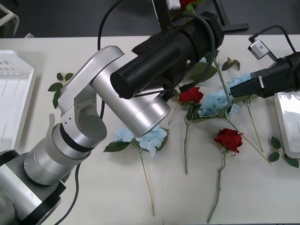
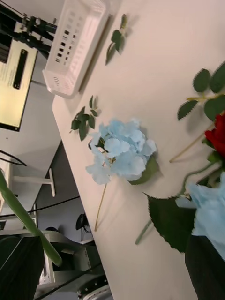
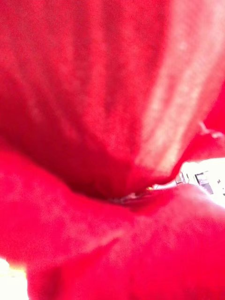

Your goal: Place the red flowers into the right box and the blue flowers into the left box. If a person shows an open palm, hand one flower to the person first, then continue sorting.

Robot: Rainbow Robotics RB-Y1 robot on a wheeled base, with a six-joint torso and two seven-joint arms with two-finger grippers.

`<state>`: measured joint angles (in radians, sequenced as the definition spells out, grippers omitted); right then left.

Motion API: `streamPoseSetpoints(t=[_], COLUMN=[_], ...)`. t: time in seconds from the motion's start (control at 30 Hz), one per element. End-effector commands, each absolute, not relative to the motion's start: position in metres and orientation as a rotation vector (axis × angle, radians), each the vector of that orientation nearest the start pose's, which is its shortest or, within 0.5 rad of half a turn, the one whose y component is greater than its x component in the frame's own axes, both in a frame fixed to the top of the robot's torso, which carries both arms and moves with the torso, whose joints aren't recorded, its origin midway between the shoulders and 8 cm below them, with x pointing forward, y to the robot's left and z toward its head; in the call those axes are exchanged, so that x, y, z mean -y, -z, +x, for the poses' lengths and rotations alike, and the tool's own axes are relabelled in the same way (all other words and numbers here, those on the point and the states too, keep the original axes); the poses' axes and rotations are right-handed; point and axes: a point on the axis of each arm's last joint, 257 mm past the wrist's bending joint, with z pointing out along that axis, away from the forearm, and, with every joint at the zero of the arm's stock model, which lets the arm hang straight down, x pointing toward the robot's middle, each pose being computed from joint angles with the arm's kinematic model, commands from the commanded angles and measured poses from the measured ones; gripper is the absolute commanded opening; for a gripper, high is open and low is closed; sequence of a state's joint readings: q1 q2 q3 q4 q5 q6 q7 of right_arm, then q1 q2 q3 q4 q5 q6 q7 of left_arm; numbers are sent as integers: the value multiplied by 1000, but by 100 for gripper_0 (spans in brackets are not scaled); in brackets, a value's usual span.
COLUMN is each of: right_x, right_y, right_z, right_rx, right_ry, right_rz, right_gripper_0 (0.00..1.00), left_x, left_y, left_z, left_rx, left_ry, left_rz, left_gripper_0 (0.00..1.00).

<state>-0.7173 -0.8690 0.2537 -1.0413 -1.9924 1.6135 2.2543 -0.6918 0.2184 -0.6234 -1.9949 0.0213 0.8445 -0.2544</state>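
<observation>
My left gripper [image 1: 171, 9] is raised past the table's far edge, shut on a red flower [image 1: 187, 3] whose petals [image 3: 112, 140] press against the wrist camera. Its long green stem [image 1: 221, 77] hangs down to my right gripper [image 1: 232, 91], which is open, with the stem [image 2: 28, 220] beside one black finger [image 2: 18, 267]. Two more red flowers [image 1: 191, 95] [image 1: 228, 139] and blue flowers [image 1: 215, 102] [image 1: 151, 138] lie on the table. The left box [image 1: 14, 93] is at the left edge and the right box [image 1: 288, 122] at the right edge.
Loose green leaf sprigs [image 1: 61, 84] [image 1: 281, 152] [image 1: 231, 63] lie scattered on the white table. My bulky left arm [image 1: 117, 108] crosses the table's middle. Flower stems [image 1: 145, 173] run toward the near edge.
</observation>
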Motion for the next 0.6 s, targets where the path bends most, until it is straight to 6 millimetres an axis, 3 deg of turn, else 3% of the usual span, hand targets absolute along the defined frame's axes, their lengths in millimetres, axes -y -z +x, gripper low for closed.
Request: streamPoseSetpoints(t=[0.03, 0.37, 0.43, 0.5, 0.57, 0.6], right_x=[156, 116, 112, 109, 108, 108], right_y=[85, 78, 80, 84, 87, 89], right_z=[452, 432, 431, 432, 433, 434], right_rx=[-2019, -1937, -1936, -1947, -1956, -1963], right_ry=[-1338, -1437, -1439, -1434, -1425, -1416], right_rz=[-1004, -1094, -1100, -1095, -1094, -1094], right_gripper_0=[87, 88, 73, 35, 4, 0], left_x=[150, 153, 153, 153, 153, 152], left_y=[-50, -50, -50, -50, -50, -50], left_z=[461, 459, 459, 459, 459, 460], left_rx=[-1633, -1628, -1628, -1628, -1628, -1628], left_ry=[1152, 1157, 1155, 1155, 1158, 1156], left_rz=[27, 28, 26, 25, 22, 21], left_gripper_0=[0, 0, 0, 0, 0, 0])
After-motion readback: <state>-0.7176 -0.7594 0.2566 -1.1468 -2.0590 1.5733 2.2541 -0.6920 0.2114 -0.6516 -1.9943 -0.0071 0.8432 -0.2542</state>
